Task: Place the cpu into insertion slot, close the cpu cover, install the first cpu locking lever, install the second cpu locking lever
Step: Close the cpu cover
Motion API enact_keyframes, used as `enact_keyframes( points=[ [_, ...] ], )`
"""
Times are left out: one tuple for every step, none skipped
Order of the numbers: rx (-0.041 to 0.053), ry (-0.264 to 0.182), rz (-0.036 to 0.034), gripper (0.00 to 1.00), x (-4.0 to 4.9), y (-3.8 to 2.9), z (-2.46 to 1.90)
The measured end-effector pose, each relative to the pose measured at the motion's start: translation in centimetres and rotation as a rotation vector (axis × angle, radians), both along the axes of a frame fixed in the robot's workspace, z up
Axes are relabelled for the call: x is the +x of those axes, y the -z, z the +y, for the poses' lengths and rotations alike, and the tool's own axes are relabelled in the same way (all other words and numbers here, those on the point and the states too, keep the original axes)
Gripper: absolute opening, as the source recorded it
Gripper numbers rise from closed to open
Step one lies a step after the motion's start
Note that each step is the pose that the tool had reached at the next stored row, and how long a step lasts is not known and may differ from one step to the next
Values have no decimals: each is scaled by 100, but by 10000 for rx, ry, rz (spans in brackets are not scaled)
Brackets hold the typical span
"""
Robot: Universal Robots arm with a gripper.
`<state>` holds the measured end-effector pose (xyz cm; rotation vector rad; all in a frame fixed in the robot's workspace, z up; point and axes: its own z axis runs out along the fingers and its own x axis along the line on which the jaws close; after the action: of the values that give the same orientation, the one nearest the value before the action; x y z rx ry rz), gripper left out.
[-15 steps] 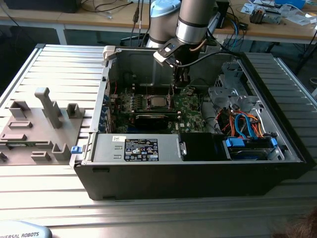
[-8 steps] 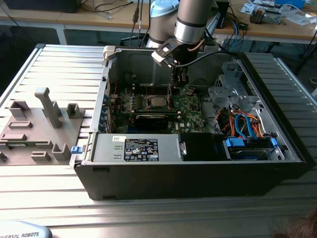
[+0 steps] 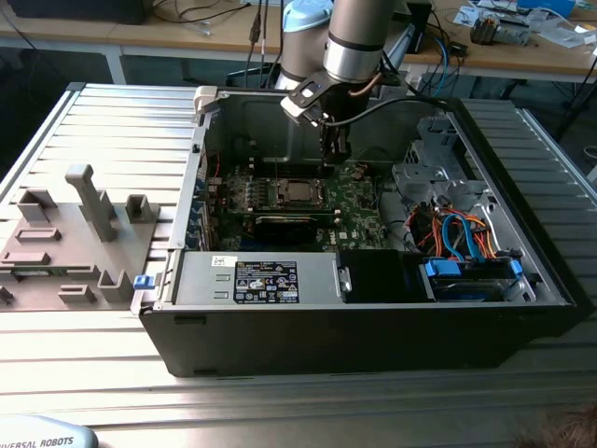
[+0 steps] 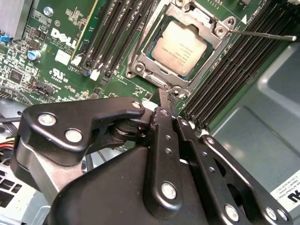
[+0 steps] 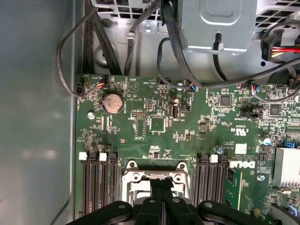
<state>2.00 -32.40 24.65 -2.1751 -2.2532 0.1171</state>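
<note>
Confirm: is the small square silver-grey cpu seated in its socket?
Yes, the cpu lies inside the silver-rimmed insertion slot in the second wrist view.

Robot arm, external features. The arm (image 3: 359,42) is a smooth silver-grey cylinder, with a pale blue rounded joint cap (image 3: 303,17) at its 10 o'clock in the exterior view. A pale grey angular mount (image 3: 300,103) sits at the cylinder's 7 o'clock, and a thin black cable (image 3: 396,103) leaves the wrist toward 3 o'clock. The gripper (image 3: 334,154) is matte black. In the second wrist view its broad, round-ended links (image 4: 84,122) carry bright silver screw heads (image 4: 73,136). Its narrow fingers (image 4: 164,136) carry small dark screws, and a grey metal block (image 4: 42,164) lies behind the links.
</note>
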Motion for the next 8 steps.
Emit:
enact_keyframes(
  points=[
    [0, 0, 0, 11, -9, 0, 0],
    [0, 0, 0, 11, -17, 1, 0],
    [0, 0, 0, 11, -33, 2, 0],
    [0, -1, 0, 11, -48, 3, 0],
    [-1, 0, 0, 11, -60, 3, 0],
    [-1, -1, 0, 11, -66, 4, 0],
    [-1, -1, 0, 11, -74, 4, 0],
    [-1, 0, 0, 11, -83, 5, 0]
  ],
)
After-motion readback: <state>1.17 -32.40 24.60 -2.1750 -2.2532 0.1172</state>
